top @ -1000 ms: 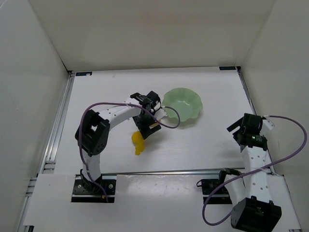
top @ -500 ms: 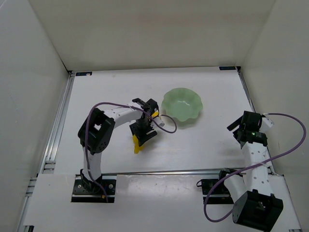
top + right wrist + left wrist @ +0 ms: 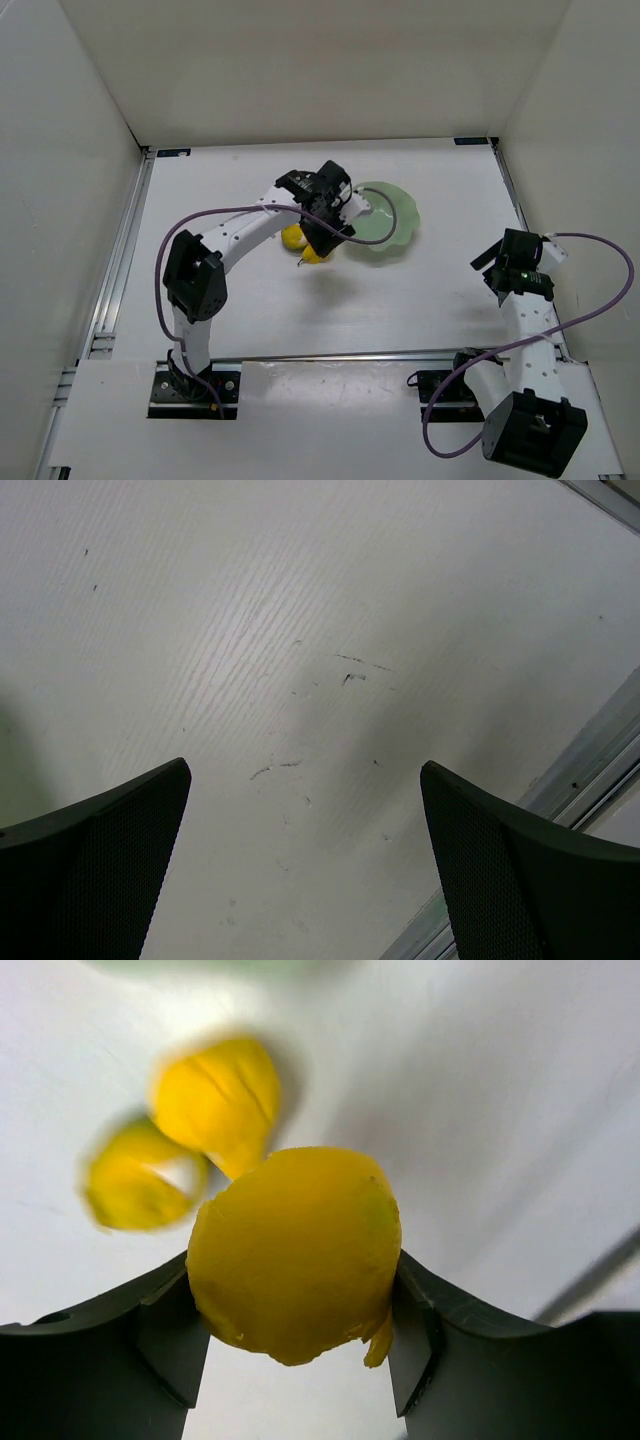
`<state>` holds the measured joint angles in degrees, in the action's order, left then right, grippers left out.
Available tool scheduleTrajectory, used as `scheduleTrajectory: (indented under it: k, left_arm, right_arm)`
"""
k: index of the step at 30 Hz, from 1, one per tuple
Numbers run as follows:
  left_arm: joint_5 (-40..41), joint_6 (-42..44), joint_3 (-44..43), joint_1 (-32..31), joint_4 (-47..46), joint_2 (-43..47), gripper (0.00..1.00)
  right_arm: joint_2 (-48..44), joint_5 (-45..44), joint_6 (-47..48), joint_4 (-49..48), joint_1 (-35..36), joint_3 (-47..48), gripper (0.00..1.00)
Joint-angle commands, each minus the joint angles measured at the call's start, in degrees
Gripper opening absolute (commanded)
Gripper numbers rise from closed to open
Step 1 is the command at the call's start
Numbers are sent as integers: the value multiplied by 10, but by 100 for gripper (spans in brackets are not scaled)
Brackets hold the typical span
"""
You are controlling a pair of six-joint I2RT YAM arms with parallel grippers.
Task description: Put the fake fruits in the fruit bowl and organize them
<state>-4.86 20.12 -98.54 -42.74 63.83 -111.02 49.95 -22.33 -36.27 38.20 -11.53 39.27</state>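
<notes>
White table (image 3: 420, 300), L tool (image 3: 295, 1305) pinching fruit (image 3: 295, 1245), seen via wrist cam

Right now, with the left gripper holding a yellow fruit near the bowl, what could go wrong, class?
1. The glossy yellow fruit is pinched only at its sides by the left gripper; it may slip.
2. Falling, it could knock the white-patched fruit and its neighbour fruit rolling.
3. The gripper hangs by the rim of the fruit bowl and might clip it.
</notes>
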Motion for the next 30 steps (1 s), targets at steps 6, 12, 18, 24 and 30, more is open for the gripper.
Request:
scheduleTrajectory:
  k: [6,12,18,24,30]
  left_arm:
    - [88,-12,-234,-35,-114,-98,56]
    - [142,-24,-335,-40,-187,-191,73]
    - [208,-63,-362,-40,-204,-169,99]
    - [249,-119,-292,9,-209,-27,99]
    - [237,-126,-138,115,-209,107,99]
  right_arm:
    - [31,14,15,-30,15,28,100]
    - [37,7,69,-35,87,48,100]
    - [15,22,159,-87,221,48,100]
    - [66,53,156,-102,359,93,99]
    - [195,19,-146,-88,477,172,99]
